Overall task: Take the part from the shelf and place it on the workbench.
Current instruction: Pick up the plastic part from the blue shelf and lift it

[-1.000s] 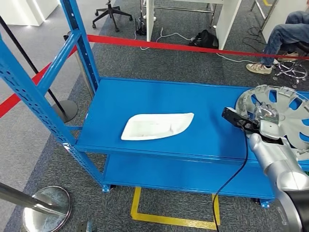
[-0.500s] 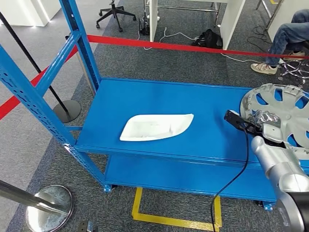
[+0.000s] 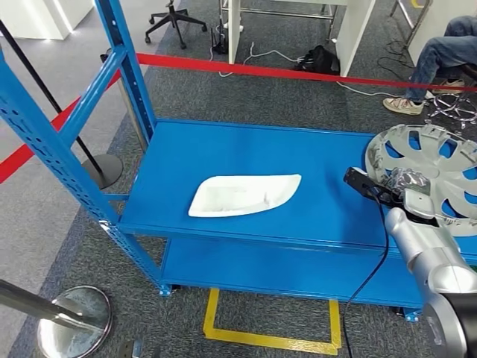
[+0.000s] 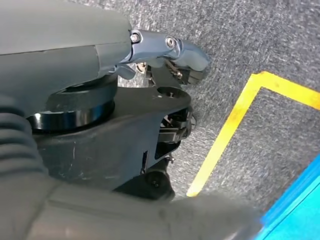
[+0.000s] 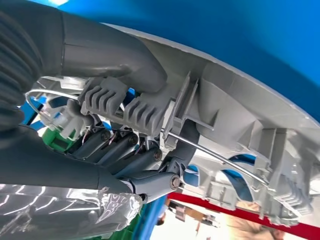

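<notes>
The right hand (image 3: 414, 190) grips the rim of the hubcap (image 3: 444, 168); it looks light, stiff and wide, so hold tight

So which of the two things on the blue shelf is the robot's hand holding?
The round silver wheel cover at the shelf's right end, held by the right hand. The white tray-shaped part lies alone mid-shelf.

right arm (image 3: 430, 257): silver, rounded segments | black cable (image 3: 365, 280) alongside | left hand (image 4: 113, 100): grey ribbed cover, visible screws

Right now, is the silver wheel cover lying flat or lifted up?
Lifted: the right hand grips the wheel cover, tilting its near edge off the shelf.
</notes>
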You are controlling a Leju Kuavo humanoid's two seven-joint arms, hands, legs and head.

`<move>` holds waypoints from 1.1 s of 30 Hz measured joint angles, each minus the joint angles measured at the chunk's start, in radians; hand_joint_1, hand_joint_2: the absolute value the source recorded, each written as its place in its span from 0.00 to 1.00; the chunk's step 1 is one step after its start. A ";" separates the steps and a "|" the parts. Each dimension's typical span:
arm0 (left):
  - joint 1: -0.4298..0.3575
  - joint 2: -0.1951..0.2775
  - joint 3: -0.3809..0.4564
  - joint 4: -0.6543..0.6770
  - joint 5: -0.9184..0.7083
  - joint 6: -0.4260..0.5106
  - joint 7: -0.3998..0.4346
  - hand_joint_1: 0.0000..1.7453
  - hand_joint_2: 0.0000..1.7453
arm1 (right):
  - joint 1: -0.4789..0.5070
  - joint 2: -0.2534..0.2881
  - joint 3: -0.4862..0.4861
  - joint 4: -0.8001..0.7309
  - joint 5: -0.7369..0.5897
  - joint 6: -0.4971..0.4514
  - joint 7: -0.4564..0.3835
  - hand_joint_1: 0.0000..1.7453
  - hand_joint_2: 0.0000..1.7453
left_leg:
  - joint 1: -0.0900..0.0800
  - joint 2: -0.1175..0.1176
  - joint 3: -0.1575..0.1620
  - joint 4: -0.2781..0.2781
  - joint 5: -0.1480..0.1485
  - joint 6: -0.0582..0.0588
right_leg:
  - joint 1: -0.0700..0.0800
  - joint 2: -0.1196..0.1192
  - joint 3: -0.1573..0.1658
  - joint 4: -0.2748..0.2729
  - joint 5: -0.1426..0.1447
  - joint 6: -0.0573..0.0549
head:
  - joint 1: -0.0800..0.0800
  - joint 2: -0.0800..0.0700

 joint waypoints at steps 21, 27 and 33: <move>0.000 0.002 0.017 0.000 0.029 -0.038 -0.051 0.00 1.00 | 0.001 0.023 -0.024 0.004 -0.015 -0.049 -0.054 1.00 1.00 | 0.001 0.001 -0.099 0.219 -0.122 -0.027 | -0.004 -0.006 0.000 0.007 -0.006 -0.029 | 0.002 0.000; 0.000 0.002 0.018 0.000 0.028 -0.036 -0.048 0.00 1.00 | 0.002 0.030 -0.034 0.002 -0.035 -0.078 -0.080 1.00 1.00 | 0.002 0.002 -0.025 0.068 -0.014 -0.019 | -0.002 -0.005 -0.002 0.011 -0.004 -0.021 | 0.002 0.000; 0.002 0.001 0.018 0.000 0.029 -0.025 -0.061 0.00 1.00 | 0.048 0.083 -0.097 -0.103 -0.241 -0.256 -0.263 1.00 1.00 | 0.005 0.002 -0.001 -0.001 0.002 0.010 | -0.002 -0.002 -0.029 0.034 -0.018 0.008 | 0.007 0.000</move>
